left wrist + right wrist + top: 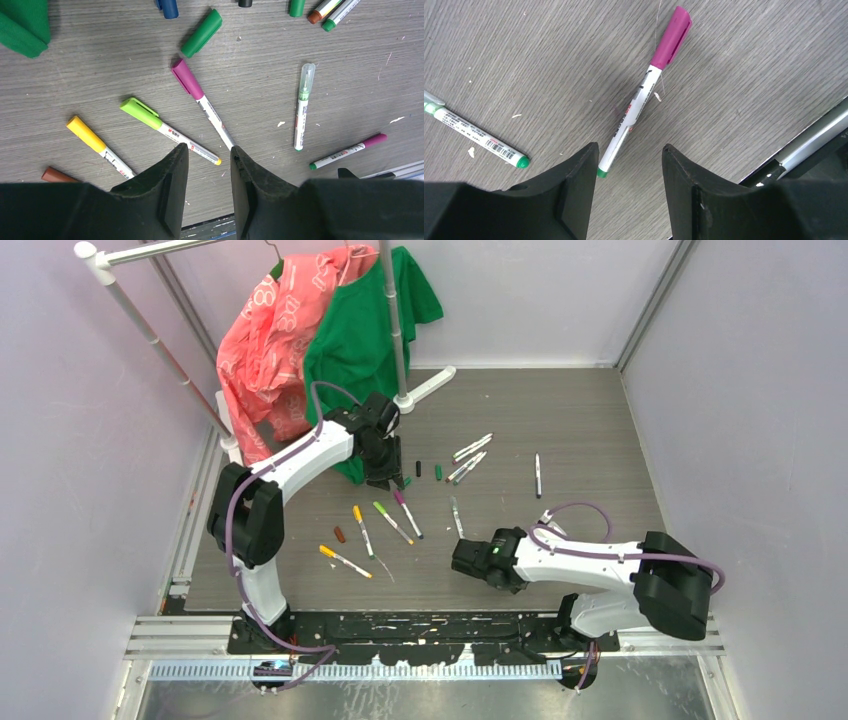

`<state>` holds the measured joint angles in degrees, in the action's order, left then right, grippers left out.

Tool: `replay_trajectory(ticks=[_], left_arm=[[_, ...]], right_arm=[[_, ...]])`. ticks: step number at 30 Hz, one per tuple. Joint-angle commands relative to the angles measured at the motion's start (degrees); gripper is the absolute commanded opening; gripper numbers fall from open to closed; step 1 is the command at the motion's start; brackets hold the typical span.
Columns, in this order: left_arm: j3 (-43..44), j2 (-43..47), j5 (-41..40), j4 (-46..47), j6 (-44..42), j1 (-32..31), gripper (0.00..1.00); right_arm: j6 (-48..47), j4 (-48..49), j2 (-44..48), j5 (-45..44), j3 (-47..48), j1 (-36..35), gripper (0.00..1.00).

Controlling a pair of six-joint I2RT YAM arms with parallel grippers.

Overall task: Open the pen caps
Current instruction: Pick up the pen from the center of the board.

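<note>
Several pens lie scattered on the grey table (pixel 580 420). In the left wrist view, a magenta-capped pen (pixel 188 81), a light-green-capped pen (pixel 141 113) and a yellow-capped pen (pixel 86 134) fan out ahead of my left gripper (pixel 209 150). It hangs open above them with nothing between its fingers. A loose green cap (pixel 201 33) lies further off. My right gripper (pixel 630 147) is open over bare table. A white pen (pixel 631 110) with a magenta cap (pixel 671 37) lies just ahead of its left finger, untouched.
A clothes rack pole (pixel 395 330) with a pink and a green shirt (pixel 360 330) stands at the back left, close behind the left arm. More pens (pixel 470 455) and loose caps (pixel 438 472) lie mid-table. The table's front edge rail (pixel 809 142) runs beside the right gripper.
</note>
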<state>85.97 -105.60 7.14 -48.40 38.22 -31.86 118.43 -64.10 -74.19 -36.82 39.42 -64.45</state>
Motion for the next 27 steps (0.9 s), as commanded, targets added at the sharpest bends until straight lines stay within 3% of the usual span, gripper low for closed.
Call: replay_trajectory(ticks=[1, 18, 27], left_arm=[[1.74, 0.92, 0.42, 0.85, -1.21, -0.21, 0.37], [1.03, 0.31, 0.58, 1.21, -1.46, -0.19, 0.37], [0.41, 0.62, 1.64, 1.64, -0.25, -0.22, 0.37]], right_arm=[[17.37, 1.02, 0.33, -1.26, -0.58, 0.78, 0.55], [8.14, 10.26, -5.81, 5.6, -2.24, 10.03, 0.52], [6.94, 13.52, -5.01, 14.86, -6.54, 11.3, 0.28]])
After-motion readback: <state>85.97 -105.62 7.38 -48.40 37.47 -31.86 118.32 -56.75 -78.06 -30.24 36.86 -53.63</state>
